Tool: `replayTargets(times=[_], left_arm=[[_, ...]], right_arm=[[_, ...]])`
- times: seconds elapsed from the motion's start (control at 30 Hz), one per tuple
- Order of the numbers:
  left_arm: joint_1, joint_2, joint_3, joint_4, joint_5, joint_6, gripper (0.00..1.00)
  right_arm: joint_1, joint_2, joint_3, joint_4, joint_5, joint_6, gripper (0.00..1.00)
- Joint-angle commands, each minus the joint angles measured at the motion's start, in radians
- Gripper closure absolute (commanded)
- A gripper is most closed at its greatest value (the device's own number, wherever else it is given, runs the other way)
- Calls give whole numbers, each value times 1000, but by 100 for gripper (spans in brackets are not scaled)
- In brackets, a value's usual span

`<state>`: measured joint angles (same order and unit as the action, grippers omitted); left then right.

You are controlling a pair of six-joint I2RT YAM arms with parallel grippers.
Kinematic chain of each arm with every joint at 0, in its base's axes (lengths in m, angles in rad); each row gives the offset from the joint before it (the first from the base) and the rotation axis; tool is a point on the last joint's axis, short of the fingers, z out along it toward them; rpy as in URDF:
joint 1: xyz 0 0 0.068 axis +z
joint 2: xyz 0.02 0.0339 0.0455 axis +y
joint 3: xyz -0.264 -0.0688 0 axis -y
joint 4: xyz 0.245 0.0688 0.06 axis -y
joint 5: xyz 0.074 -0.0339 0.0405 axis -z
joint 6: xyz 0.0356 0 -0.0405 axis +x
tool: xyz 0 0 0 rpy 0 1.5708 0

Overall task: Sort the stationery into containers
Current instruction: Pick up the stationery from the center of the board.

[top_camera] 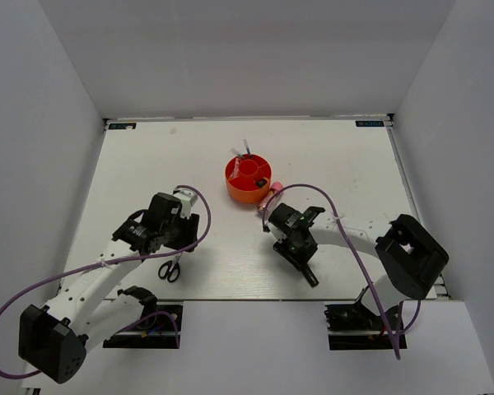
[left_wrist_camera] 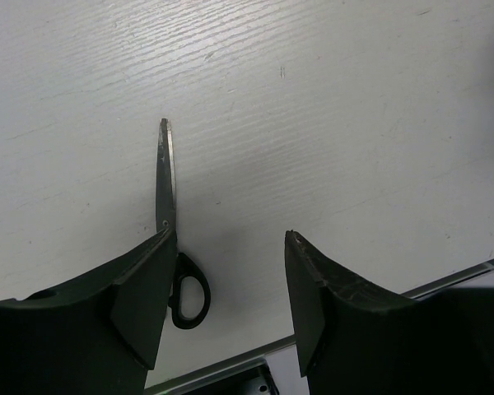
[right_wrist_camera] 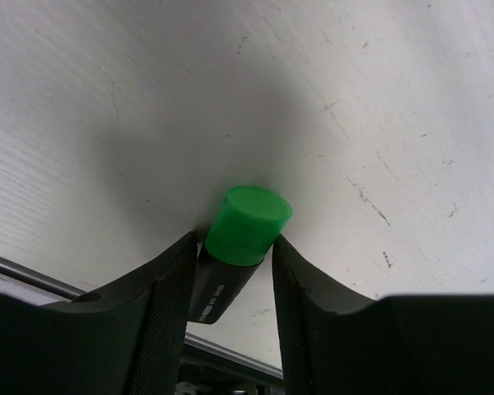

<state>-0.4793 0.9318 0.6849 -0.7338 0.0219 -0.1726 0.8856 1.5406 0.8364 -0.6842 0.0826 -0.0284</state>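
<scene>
Below, white wood-grained table [top_camera: 354, 164] between white walls [top_camera: 247, 58]; left hand [left_wrist_camera: 230, 239] spread above scissors [left_wrist_camera: 165, 181], right hand [right_wrist_camera: 235, 244] tight around green highlighter [right_wrist_camera: 247, 218].

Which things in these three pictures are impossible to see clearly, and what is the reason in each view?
- Left wrist view: black-handled metal scissors; part of the handle is hidden behind a dark finger.
- Right wrist view: green-capped black highlighter; its side is partly hidden by the left finger, its label blurred.
- Top view: contents of the round orange plastic tub are too small to name.
</scene>
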Motion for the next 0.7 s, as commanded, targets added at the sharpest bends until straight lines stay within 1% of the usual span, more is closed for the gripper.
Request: replayTargets(times=[0.0,0.1,0.13,0.2,0.23,0.4,0.43,0.47,0.63,0.67], left_arm=[[7,-19,19,-4,-4,7,34],[4,-21,19,-3,-5,8,34],[4,-21,18,-4,-7,8,34],[4,-21,22,-4,-8,10,34],[1,-21,16,-4,-5,10,34],[4,-21,16,-1,-7,8,34],[4,-18,16,-4,-7,8,34],[4,-14,19,-4,-8,8,34],[2,-7,16,-4,-14,12,34],[2,1,16,-7,-16,13,34]], right_arm=[[3,49,3,-24,-40,22,55],[-2,61,6,-35,-66,22,68],[-4,59,9,-35,-67,21,79],[-5,59,10,-35,-72,13,91],[-8,53,7,-32,-72,4,100],[-25,-17,38,-15,-72,-42,100],[-28,-33,44,-3,-102,-59,100],[-37,-89,65,5,-99,-68,100],[-54,-165,184,70,-35,-162,100],[-62,-178,217,122,-15,-185,100]])
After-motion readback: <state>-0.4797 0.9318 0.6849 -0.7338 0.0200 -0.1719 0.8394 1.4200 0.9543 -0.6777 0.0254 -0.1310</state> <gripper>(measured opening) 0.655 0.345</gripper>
